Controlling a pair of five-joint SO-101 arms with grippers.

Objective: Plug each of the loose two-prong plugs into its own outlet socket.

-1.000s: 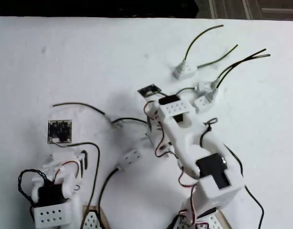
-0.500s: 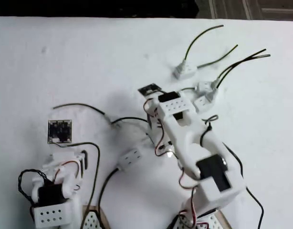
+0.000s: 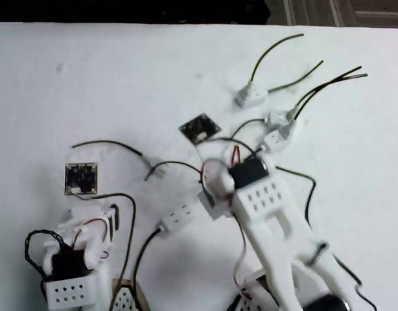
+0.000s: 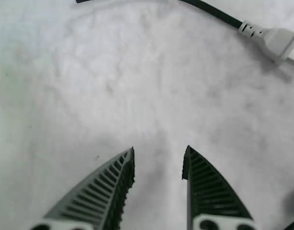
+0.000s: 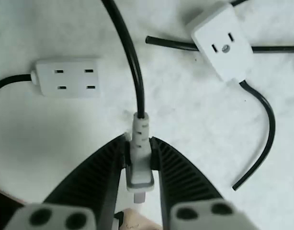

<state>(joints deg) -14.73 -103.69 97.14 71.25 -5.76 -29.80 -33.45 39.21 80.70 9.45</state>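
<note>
Pulling back from the outlets near the far right corner, our right arm has drawn in toward the near edge of the white table (image 3: 89, 78) over the last second. The right gripper (image 5: 140, 141) now hangs near the white four-slot outlet strip on its black cord (image 5: 65, 78). We judge the carry done and the lining-up still ahead.

Its jaws are clenched on the white two-prong plug with a black cord (image 5: 139, 158). The plug body sits between the fingers with the cord running out ahead. The prongs seem to point back toward the wrist, so we may need to re-grip.

Our left gripper (image 4: 159, 153) has not moved. It hangs released over bare table near the near left corner, with a second loose white plug (image 4: 274, 40) well ahead.
</note>
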